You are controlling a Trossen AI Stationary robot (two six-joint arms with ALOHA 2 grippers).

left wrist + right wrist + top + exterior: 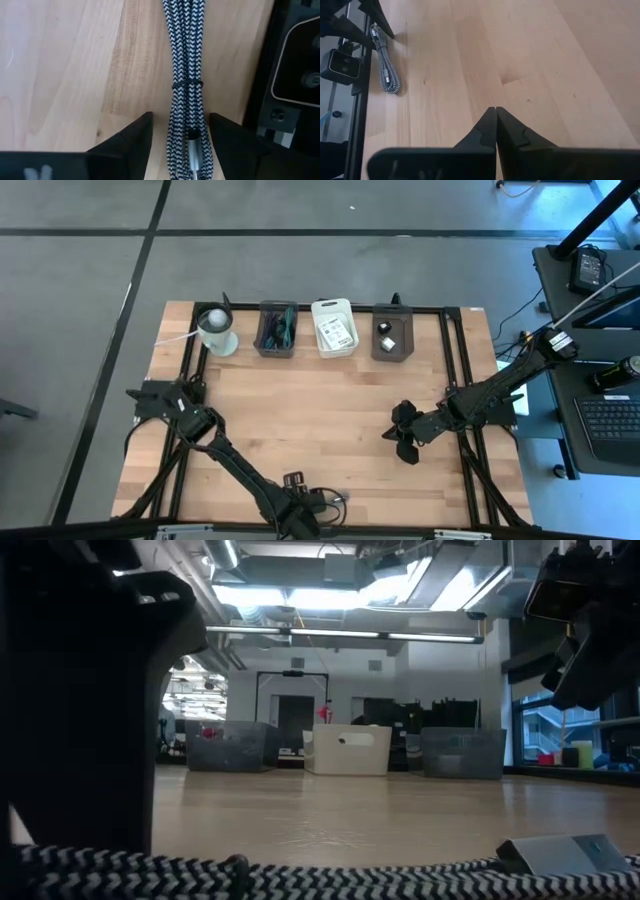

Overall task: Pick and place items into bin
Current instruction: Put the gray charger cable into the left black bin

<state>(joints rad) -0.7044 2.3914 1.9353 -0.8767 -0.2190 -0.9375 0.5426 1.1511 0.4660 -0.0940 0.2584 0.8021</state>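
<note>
Left gripper (177,142) straddles our braided cable bundle (186,75) at the table's (330,420) near edge, fingers spread for a grasp; right gripper (495,131) waits mid-table, fingers pressed together.

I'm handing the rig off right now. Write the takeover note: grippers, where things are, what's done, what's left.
Left gripper: open, fingers straddling the braided cable bundle at the table's near edge; not gripped yet.
Right gripper: shut, empty, waiting over bare wood on the table's right side.
Bins along the far edge: dark bin with teal items, white bin with printed cards, dark bin with cubes. Pale cup stands left of them.
Left: close on the cable, lift it, carry it to a bin.
</note>
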